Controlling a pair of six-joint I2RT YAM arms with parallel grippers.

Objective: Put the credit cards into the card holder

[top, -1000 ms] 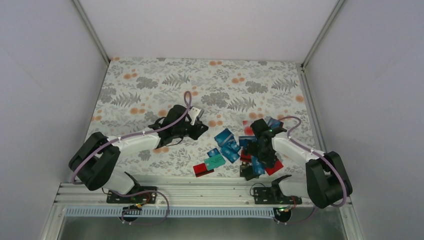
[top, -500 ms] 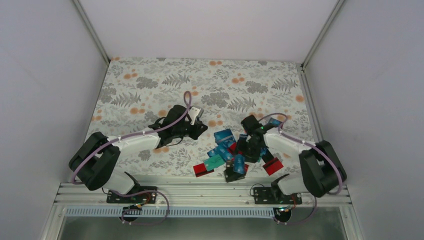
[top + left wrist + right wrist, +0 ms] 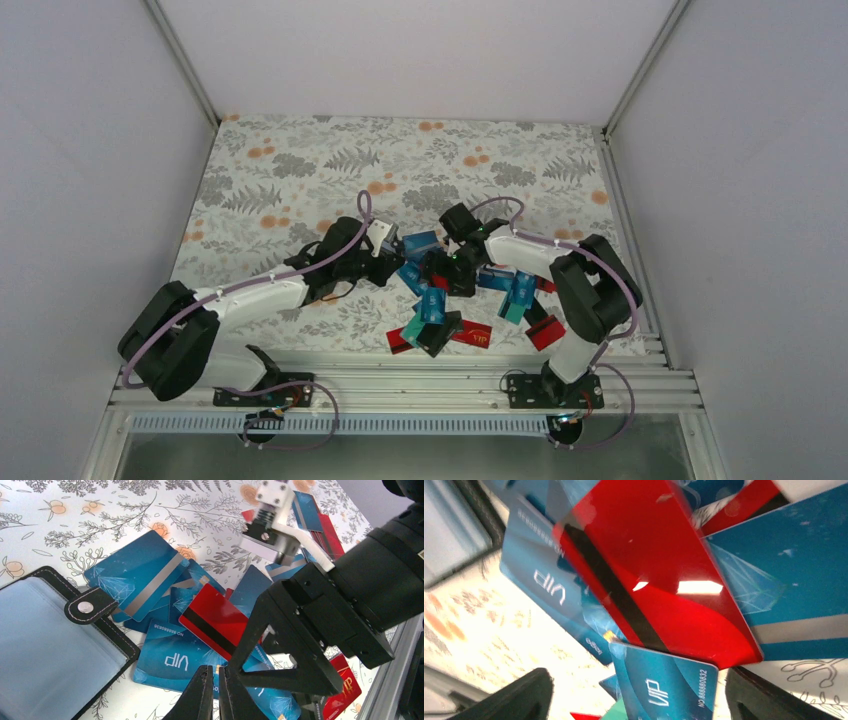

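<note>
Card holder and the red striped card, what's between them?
Overlapping blue cards, one grey-striped, one marked VIP, lie between the card holder and the red card, seen in the left wrist view.

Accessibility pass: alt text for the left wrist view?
The shut left gripper hangs over blue and red credit cards heaped on floral cloth. The open card holder lies at frame left; the right arm reaches in from frame right.
</note>
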